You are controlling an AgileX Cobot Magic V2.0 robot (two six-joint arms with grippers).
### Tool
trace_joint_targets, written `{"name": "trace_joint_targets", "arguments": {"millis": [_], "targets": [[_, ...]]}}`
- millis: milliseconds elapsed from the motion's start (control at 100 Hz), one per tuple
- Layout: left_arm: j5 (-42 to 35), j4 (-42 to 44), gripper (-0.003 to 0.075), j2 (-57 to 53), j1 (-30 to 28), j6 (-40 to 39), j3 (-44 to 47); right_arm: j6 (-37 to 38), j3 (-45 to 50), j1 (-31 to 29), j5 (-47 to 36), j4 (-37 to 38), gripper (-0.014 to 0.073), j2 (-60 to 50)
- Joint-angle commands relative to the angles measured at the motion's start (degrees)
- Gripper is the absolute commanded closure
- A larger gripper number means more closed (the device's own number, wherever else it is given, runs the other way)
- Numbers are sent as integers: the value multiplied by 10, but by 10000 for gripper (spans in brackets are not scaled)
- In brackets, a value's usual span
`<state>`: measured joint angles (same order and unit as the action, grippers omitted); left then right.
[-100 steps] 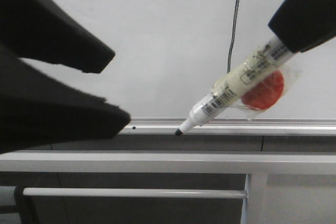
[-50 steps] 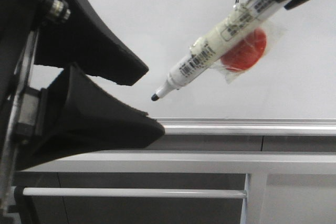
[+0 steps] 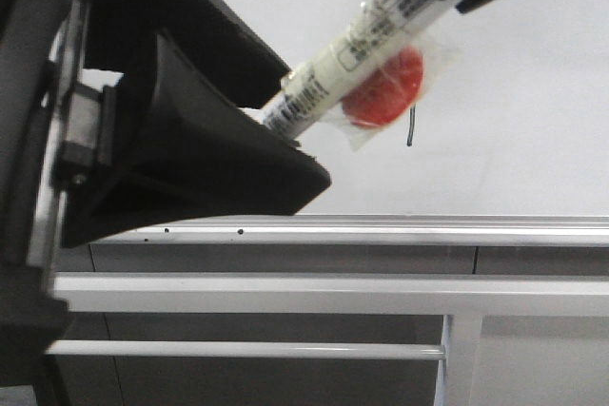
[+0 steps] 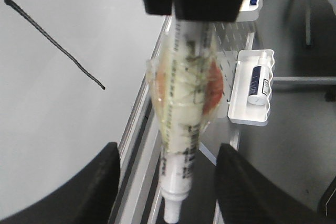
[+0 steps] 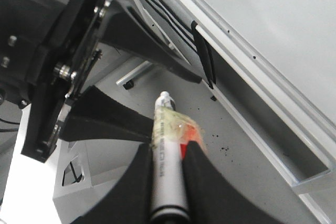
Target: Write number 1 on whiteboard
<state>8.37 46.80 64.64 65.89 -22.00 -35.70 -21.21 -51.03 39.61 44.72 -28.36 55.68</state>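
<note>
Nearest the front camera, the left gripper fills the left side of the view, its two dark fingers spread wide and holding nothing. The marker pokes its capless tip down into the gap between them, touching neither finger as far as the left wrist view shows. That marker is pinched at its upper barrel by the right gripper, whose fingers press together on it just behind the orange disc taped to the barrel. Its long axis runs on a slant in the front view, from the right gripper at upper right down to the tip at lower left, so the tip points straight at the left gripper, which is the nearer arm to it. My judgement is that the coming move turns on this alignment: the left fingers need only close on the lower barrel, if a handover is meant. Behind the marker stands the whiteboard, and on it the number 1 is already drawn, a thin black wavy stroke; in the front view only its lower end shows below the disc. The marker's tip is off the board surface. Below runs the board's aluminium frame edge, then grey rails, leaving open room to the right.
</note>
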Motion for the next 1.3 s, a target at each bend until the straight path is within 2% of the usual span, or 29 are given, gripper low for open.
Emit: {"name": "trace_joint_targets", "arguments": {"millis": [0, 590, 780, 990, 1190, 1290], "targets": [[-19, 0, 354, -9, -1, -7, -20, -2, -22, 0, -35, -10, 657, -4], [-17, 0, 358, -9, -1, -7, -20, -2, -22, 0, -35, 5, 657, 4], [-17, 0, 470, -9, -1, -7, -20, -2, -22, 0, -36, 7, 657, 4], [-17, 0, 540, -9, -1, -7, -20, -2, -22, 0, -33, -5, 657, 4], [-17, 0, 549, -9, -1, -7, -20, -2, -22, 0, -34, -8, 657, 4], [-17, 0, 617, -9, -1, -7, -20, -2, -22, 0, -34, -8, 657, 4]]}}
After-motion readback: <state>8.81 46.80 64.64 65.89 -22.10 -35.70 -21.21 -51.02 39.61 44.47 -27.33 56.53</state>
